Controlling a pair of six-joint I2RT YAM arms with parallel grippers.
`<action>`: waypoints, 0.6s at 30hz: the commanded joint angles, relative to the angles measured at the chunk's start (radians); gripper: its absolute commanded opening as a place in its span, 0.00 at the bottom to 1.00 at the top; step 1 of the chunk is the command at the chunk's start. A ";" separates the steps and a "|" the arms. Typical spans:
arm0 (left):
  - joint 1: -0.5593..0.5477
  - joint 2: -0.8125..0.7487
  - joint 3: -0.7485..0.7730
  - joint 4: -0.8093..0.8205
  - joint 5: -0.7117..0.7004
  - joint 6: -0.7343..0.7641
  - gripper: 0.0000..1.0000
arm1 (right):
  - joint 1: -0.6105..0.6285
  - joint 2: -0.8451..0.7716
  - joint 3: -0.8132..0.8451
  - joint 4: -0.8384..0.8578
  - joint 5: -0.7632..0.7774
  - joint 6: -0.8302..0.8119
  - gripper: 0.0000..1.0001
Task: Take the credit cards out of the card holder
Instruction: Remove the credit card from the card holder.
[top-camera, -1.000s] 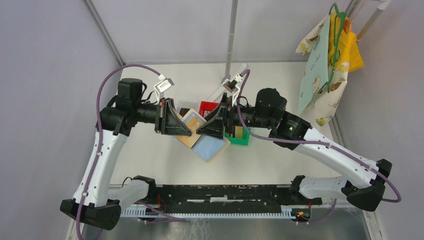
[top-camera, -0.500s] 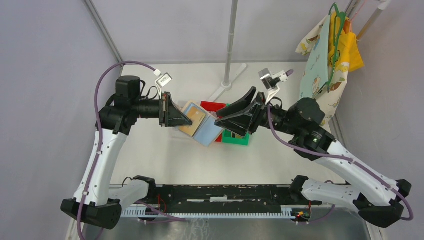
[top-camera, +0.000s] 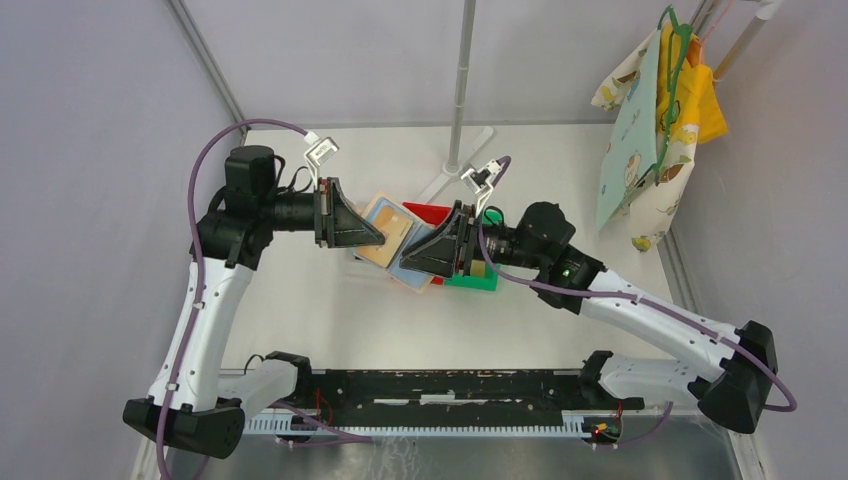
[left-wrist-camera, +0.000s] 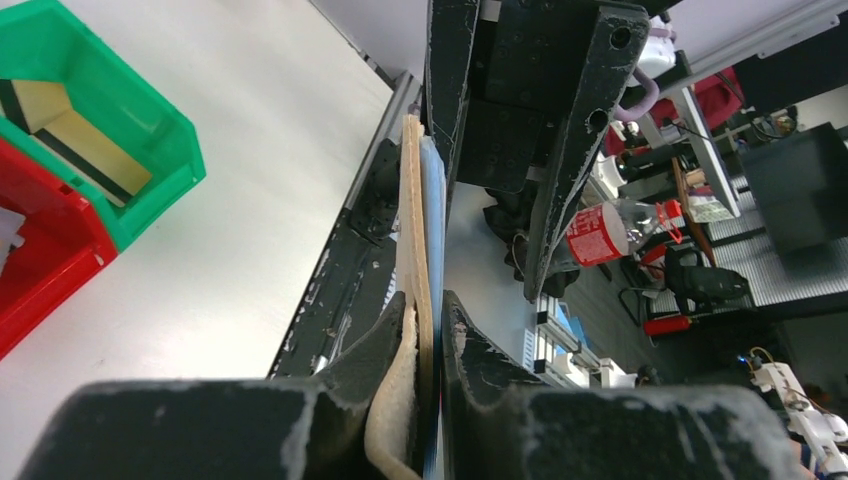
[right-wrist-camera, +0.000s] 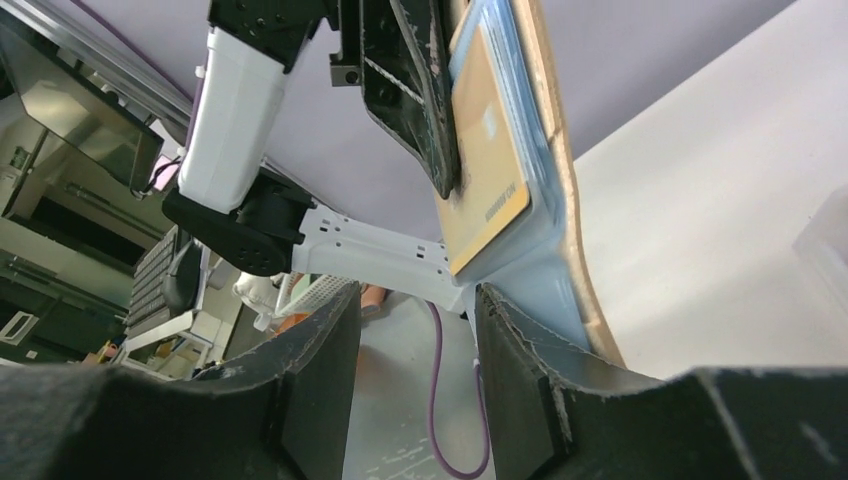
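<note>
From above, the left gripper is clenched on the card holder. It holds the holder lifted and spread open over the middle of the counter, nearer the far edge than the near one. The right gripper points at it from the right, with its tips at the holder's lower blue panel. A red bin and a green bin sit just beside it, to its right.

In the left wrist view the holder is edge-on: a thin, soft, slightly bowed tan skin with pale blue lining, pinched between 2 scuffed black fingers. The green bin's moulded plastic walls hold 2 striped cards, flat and gold with a dark band.

In the right wrist view the right gripper is released, its 2 fingers apart. A gold card, rigid and glossy, juts from the limp blue pocket just above the gap.

The step in hand looks like seizing that card. The fingers should rise until they straddle only the exposed corner and close on plastic, not lining. They should then pull straight along the pocket. The left finger seems to overlap the card's upper edge, and if it pins the card the pull may stall or drag the soft holder.
</note>
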 joint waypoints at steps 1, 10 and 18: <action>0.006 -0.014 0.031 0.072 0.080 -0.068 0.10 | 0.000 0.015 0.017 0.134 -0.013 0.029 0.51; 0.005 -0.016 0.032 0.074 0.104 -0.083 0.13 | 0.000 0.073 0.033 0.208 0.020 0.067 0.49; 0.005 -0.026 -0.002 0.062 0.098 -0.065 0.26 | 0.000 0.113 -0.011 0.370 0.073 0.173 0.30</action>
